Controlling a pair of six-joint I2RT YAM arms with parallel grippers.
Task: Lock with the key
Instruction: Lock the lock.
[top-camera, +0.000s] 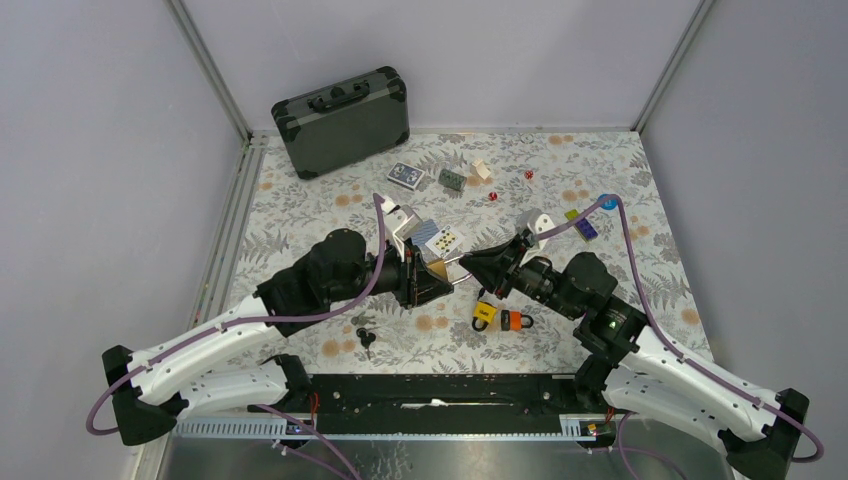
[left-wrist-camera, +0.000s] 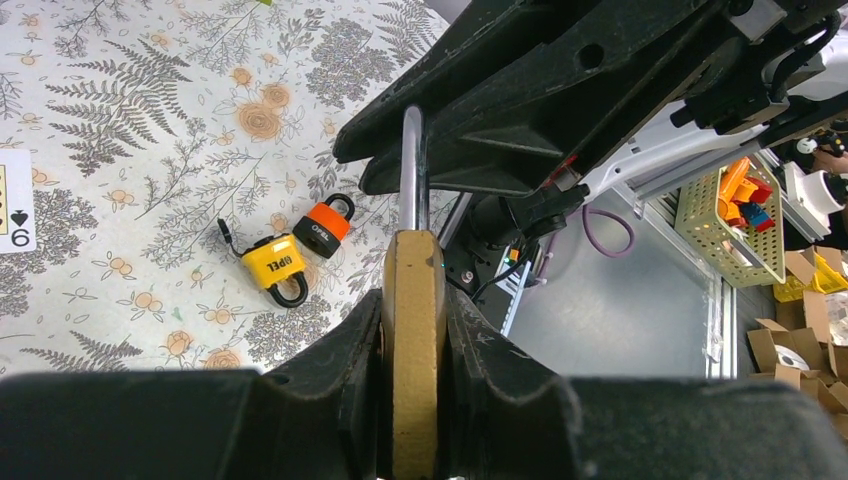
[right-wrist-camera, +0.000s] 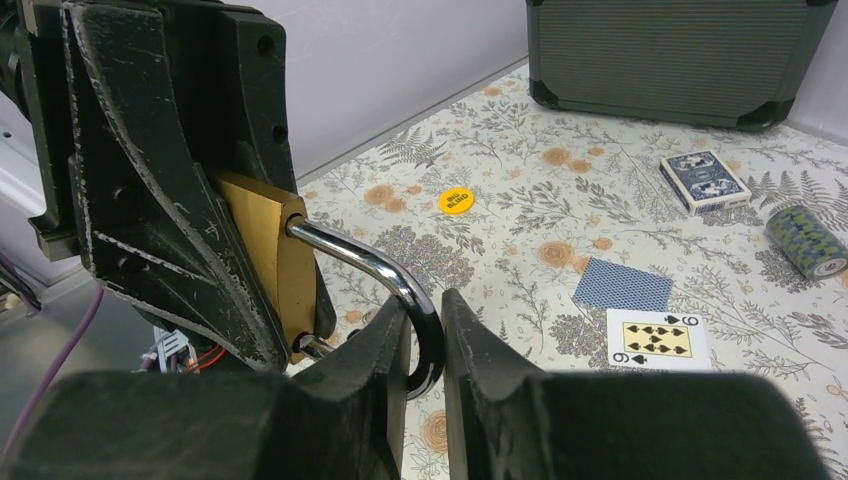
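Note:
A brass padlock (left-wrist-camera: 413, 330) is held off the table between the two arms. My left gripper (left-wrist-camera: 413, 300) is shut on its flat body (right-wrist-camera: 262, 240). The chrome shackle (right-wrist-camera: 385, 265) arches out toward my right gripper (right-wrist-camera: 428, 320), whose jaws are shut on the bend of it. The shackle's free end (right-wrist-camera: 305, 346) shows just outside the body's lower corner. In the top view the two grippers meet tip to tip over the padlock (top-camera: 452, 278). A bunch of dark keys (top-camera: 365, 337) lies on the cloth by the left arm, with no gripper on it.
A yellow padlock (top-camera: 485, 315) and an orange padlock (top-camera: 515, 320) lie below the grippers. A grey case (top-camera: 342, 120) stands at the back left. Playing cards (right-wrist-camera: 655, 340), a card deck (right-wrist-camera: 705, 180), a chip roll (right-wrist-camera: 808, 238) and small blocks dot the floral cloth.

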